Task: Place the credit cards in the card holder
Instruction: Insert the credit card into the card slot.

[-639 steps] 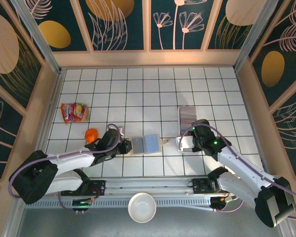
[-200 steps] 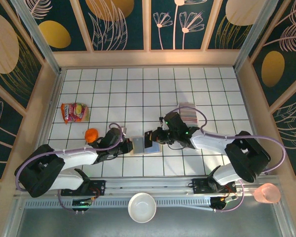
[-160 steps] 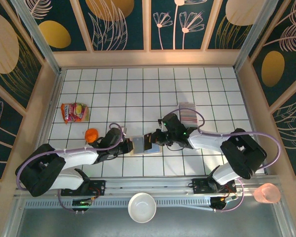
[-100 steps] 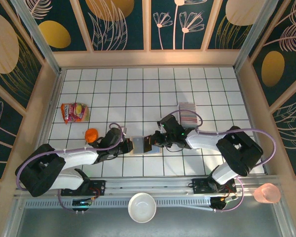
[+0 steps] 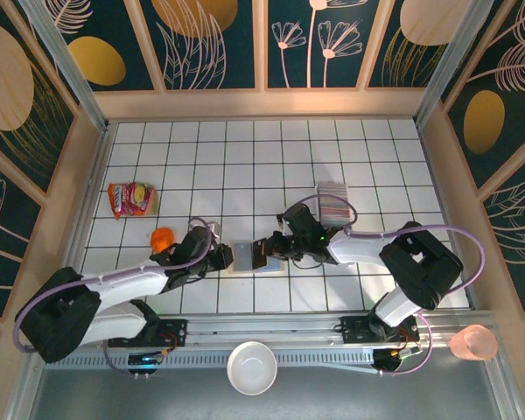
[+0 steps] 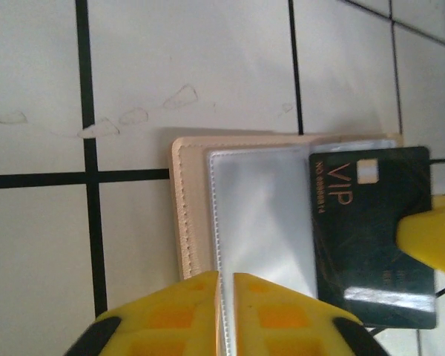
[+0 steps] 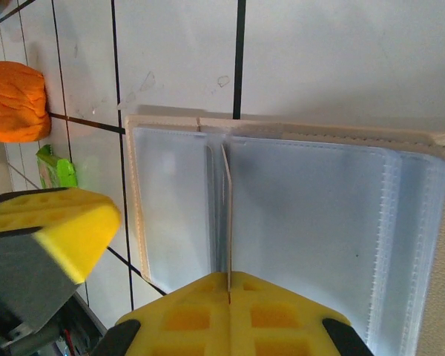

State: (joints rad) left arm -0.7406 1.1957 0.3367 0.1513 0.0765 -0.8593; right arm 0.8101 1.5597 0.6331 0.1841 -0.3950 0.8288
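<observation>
The tan card holder (image 5: 248, 257) lies open on the white tiles, its clear sleeves (image 6: 263, 215) up. My left gripper (image 6: 228, 278) sits at its left side (image 5: 220, 259), jaws a narrow slit apart, with a sleeve's stitched edge lying in the slit. My right gripper (image 7: 229, 285) is shut on a black VIP credit card (image 6: 371, 230), seen edge-on (image 7: 226, 208). Its far end is at the holder's (image 7: 319, 222) middle fold. In the top view that gripper (image 5: 276, 248) hangs over the holder's right half. The other credit cards (image 5: 332, 200) stand in a packed row behind it.
An orange lump (image 5: 163, 238) and a small green packet (image 7: 55, 167) lie just left of the holder. A red snack bag (image 5: 131, 199) is farther left. A white bowl (image 5: 251, 367) and a pink cup (image 5: 472, 343) sit off the tiles at the front.
My right gripper carried the black card leftward over the holder, edging closer each frame. My left gripper's jaws have parted slightly from fully shut.
</observation>
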